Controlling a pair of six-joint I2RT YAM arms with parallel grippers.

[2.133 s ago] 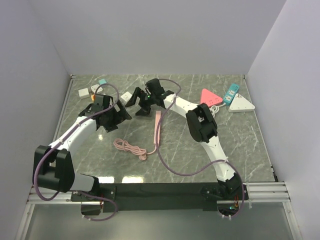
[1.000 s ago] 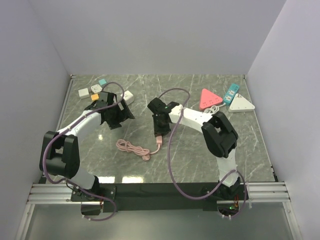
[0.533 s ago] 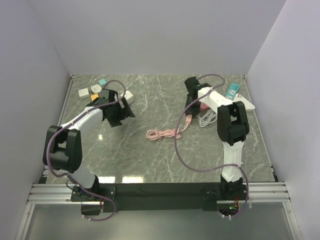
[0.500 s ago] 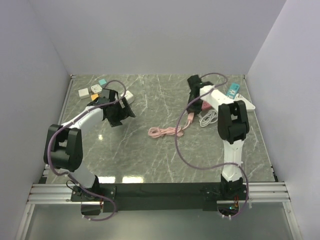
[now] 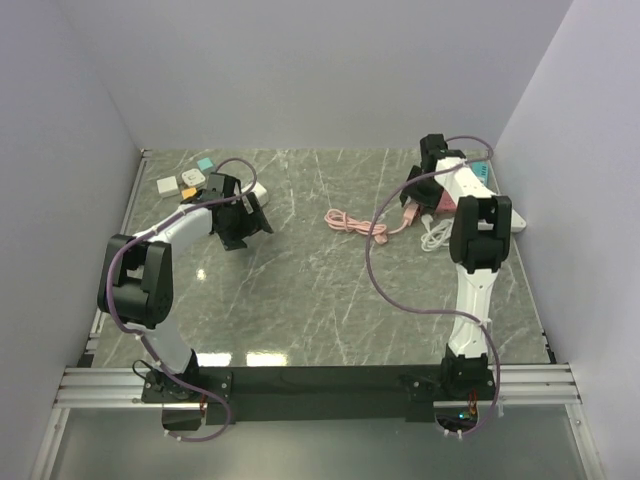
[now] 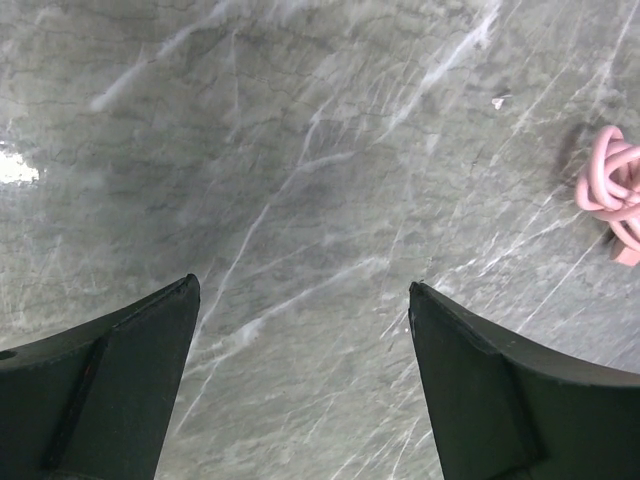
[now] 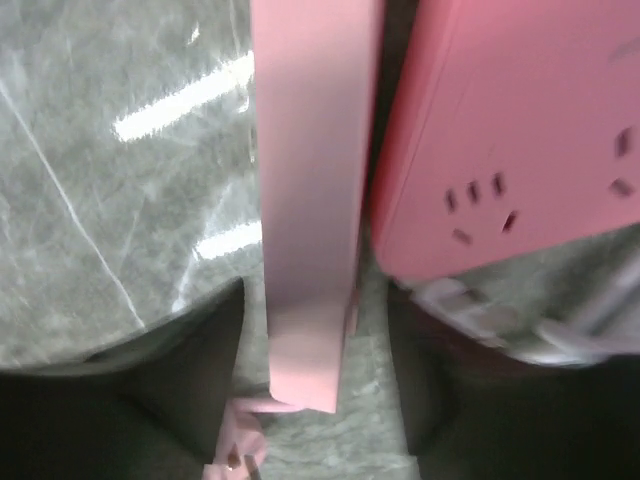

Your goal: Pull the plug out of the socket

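The pink plug (image 7: 310, 190), a long flat bar with a pink cable (image 5: 352, 220) trailing left, lies on the marble beside a red triangular socket (image 7: 500, 120). My right gripper (image 7: 315, 300) straddles the plug, open, with a gap on each side of it. In the top view that gripper (image 5: 420, 190) is at the far right. The white socket (image 5: 258, 187) lies at the far right, partly hidden behind my right arm. The left gripper (image 6: 302, 285) is open over bare marble, holding nothing.
Small coloured adapters (image 5: 180, 180) sit in the far-left corner. A white cable (image 5: 435, 232) and a blue strip (image 5: 478, 172) lie near the right wall. The pink cable's coil (image 6: 612, 195) shows at the right edge of the left wrist view.
My right gripper has carried the pink plug and its cable from the table's middle to the far right, and its jaws have opened off the plug. The left arm has barely moved.
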